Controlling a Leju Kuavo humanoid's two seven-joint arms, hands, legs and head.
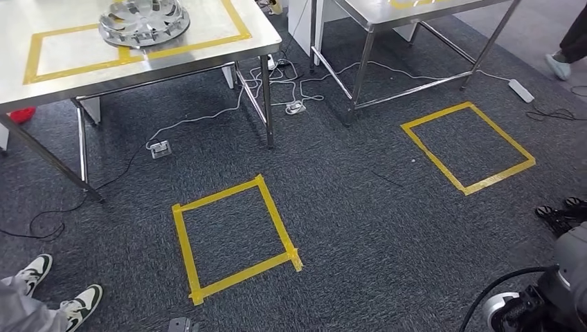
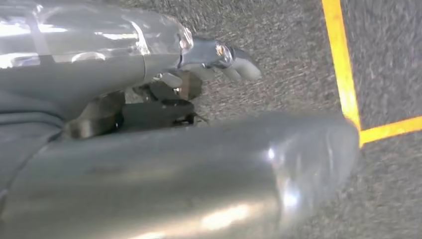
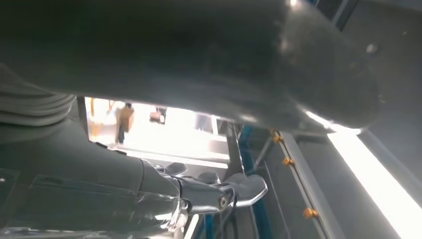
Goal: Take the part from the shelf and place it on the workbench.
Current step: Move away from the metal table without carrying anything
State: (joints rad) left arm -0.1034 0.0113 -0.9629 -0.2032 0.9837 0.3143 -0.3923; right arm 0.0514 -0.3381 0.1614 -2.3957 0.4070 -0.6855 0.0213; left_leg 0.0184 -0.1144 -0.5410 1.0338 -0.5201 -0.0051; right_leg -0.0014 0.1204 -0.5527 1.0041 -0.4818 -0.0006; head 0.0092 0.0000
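A shiny part (image 1: pixel 144 22) sits on the table (image 1: pixel 69 83). Left hand (image 2: pixel 164 94) and right hand (image 3: pixel 199 189): can't tell how the fingers lie.

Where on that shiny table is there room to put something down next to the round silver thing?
On the workbench, the round silver part sits on the far end of the yellow tape rectangle. Bare room lies inside the rectangle toward its left end, and along the near table edge outside the tape. Around the part itself it is bare apart from the tape.
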